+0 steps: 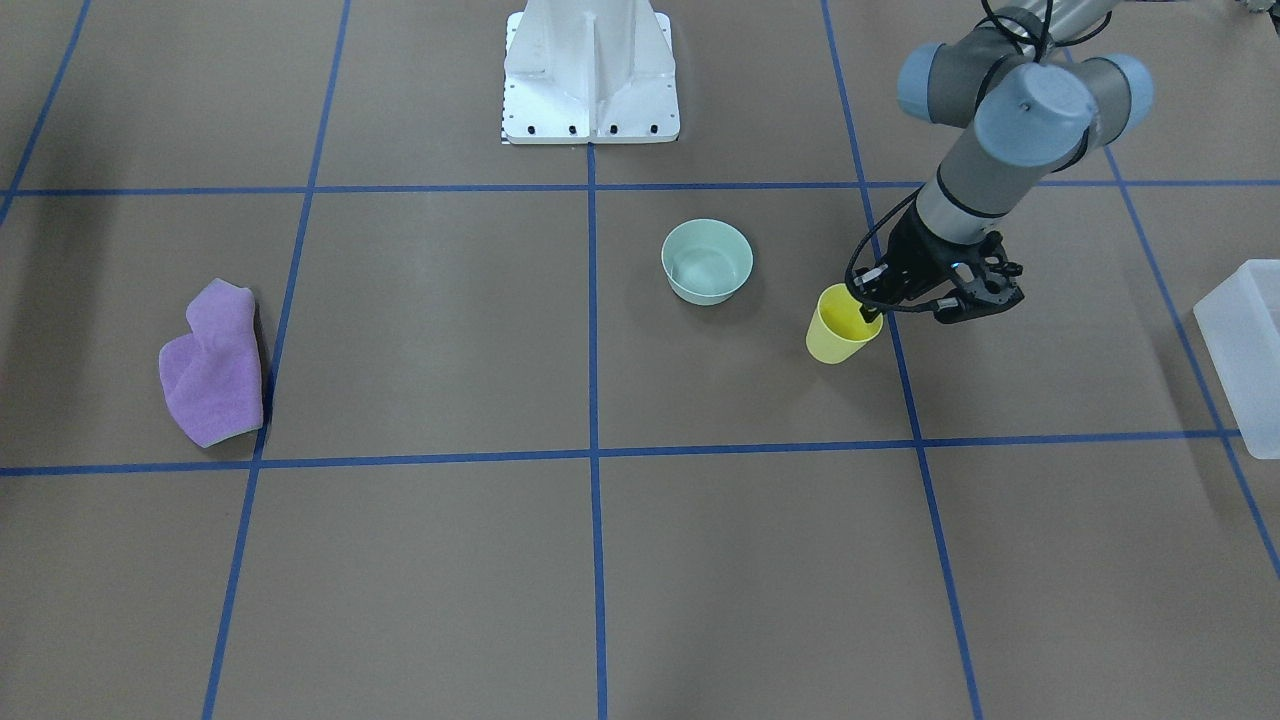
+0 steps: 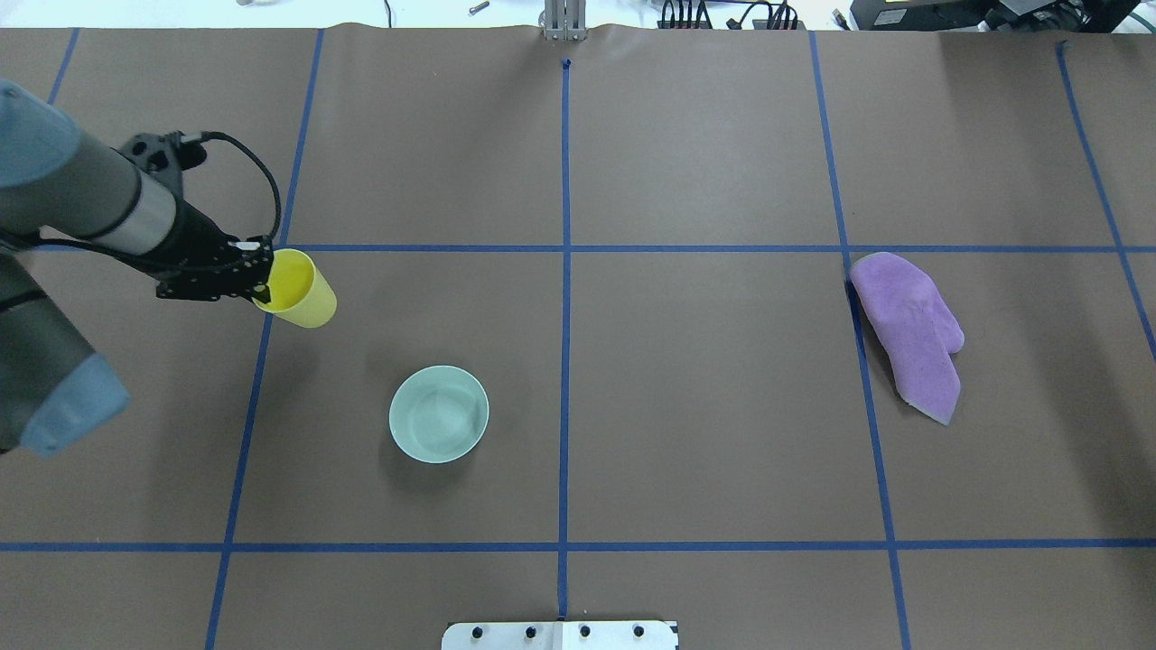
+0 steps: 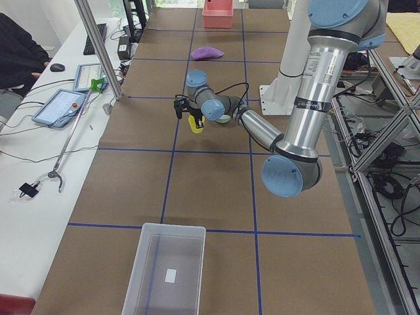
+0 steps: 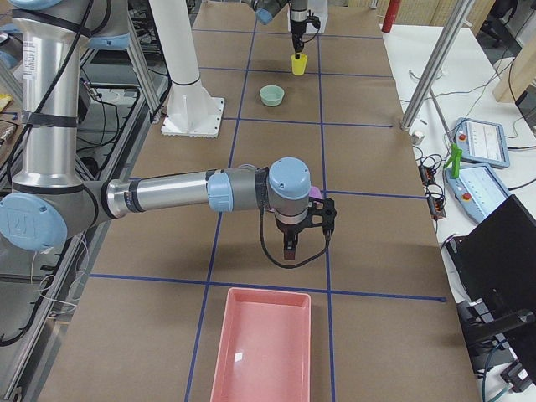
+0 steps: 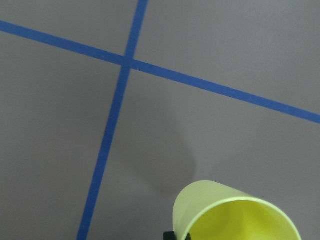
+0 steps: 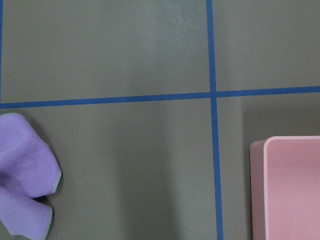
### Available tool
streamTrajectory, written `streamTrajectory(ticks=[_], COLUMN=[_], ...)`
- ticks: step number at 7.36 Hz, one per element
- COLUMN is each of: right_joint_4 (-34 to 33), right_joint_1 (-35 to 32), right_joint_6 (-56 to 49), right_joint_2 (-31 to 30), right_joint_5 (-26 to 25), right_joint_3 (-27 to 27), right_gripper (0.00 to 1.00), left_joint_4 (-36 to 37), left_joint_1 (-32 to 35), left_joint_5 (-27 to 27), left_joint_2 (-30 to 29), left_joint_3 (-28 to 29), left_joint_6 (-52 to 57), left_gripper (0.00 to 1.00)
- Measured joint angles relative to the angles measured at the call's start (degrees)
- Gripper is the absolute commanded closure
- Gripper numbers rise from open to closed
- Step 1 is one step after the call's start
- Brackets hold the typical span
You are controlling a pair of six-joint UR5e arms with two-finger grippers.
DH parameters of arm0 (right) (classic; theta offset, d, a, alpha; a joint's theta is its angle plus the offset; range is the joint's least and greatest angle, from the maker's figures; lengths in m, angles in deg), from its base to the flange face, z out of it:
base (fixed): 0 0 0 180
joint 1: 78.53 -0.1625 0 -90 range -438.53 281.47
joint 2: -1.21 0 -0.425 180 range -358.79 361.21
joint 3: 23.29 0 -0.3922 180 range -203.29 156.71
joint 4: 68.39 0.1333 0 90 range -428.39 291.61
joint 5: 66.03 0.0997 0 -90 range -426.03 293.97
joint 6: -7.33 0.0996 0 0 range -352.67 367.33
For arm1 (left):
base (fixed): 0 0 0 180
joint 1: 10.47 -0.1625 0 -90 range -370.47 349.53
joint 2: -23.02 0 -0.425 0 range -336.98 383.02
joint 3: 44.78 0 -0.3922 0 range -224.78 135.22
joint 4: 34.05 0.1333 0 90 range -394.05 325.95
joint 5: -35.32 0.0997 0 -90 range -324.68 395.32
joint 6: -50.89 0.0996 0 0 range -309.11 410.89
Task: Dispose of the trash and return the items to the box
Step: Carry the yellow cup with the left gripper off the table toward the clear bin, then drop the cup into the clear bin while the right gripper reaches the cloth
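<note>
My left gripper (image 1: 870, 305) is shut on the rim of the yellow cup (image 1: 840, 330), one finger inside it, and holds it tilted a little above the table. The cup also shows in the overhead view (image 2: 302, 293) and the left wrist view (image 5: 235, 215). The mint-green bowl (image 2: 439, 413) stands upright and empty on the table, apart from the cup. The frosted box (image 3: 167, 269) stands open and empty at the table's end on my left side. My right gripper (image 4: 290, 251) hangs over the table beside the purple cloth (image 4: 315, 193); I cannot tell if it is open or shut.
The purple cloth (image 2: 908, 329) lies on my right side. A pink tray (image 4: 261, 343) stands at the table's right end and shows in the right wrist view (image 6: 292, 187). The white pedestal (image 1: 590, 75) stands at the robot's edge. Blue tape lines cross the brown table.
</note>
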Motion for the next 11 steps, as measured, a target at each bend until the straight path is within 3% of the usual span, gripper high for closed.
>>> streamTrajectory(ticks=[2,5,9,11], right_joint_4=[0.07,0.98,3.43,3.81], right_joint_1=[0.66,5.2,17.35,24.15], right_joint_6=[0.07,1.81,15.08,19.08], right_joint_2=[0.24,1.11,9.54,12.52], right_joint_5=[-0.04,0.11,0.58,-3.28], right_joint_3=[-1.82,-2.45,-2.86,-2.79], right_gripper=[0.0,0.0,0.0,0.0], left_joint_4=[5.55,17.84,17.95,8.35], left_joint_1=[10.31,27.65,43.76,45.31], left_joint_5=[-5.45,-6.6,-6.86,-6.82], left_joint_2=[1.65,2.63,2.15,2.76], left_joint_3=[-2.21,2.87,22.63,34.16], left_joint_6=[8.26,39.05,69.47,73.19], left_gripper=[1.0,1.0,1.0,1.0])
